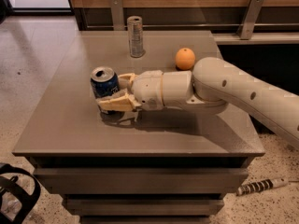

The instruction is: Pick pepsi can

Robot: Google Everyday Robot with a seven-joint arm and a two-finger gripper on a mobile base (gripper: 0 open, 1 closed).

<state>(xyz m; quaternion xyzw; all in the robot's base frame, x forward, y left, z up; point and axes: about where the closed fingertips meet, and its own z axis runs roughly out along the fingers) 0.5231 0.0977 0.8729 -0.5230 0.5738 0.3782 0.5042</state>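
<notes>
The pepsi can (103, 80), short and dark blue with a silver top, is held upright just above the left middle of the grey table (60, 129). My gripper (111, 93) reaches in from the right just above the table and sits right against the can's right and front sides. The white arm (224, 87) stretches behind it to the right edge of the view. The can's lower right part is hidden by the gripper.
A taller slim silver-grey can (135, 36) stands at the back middle of the table. An orange (185, 59) lies behind the arm. Metal brackets line the wall behind. A black object sits on the floor at bottom left.
</notes>
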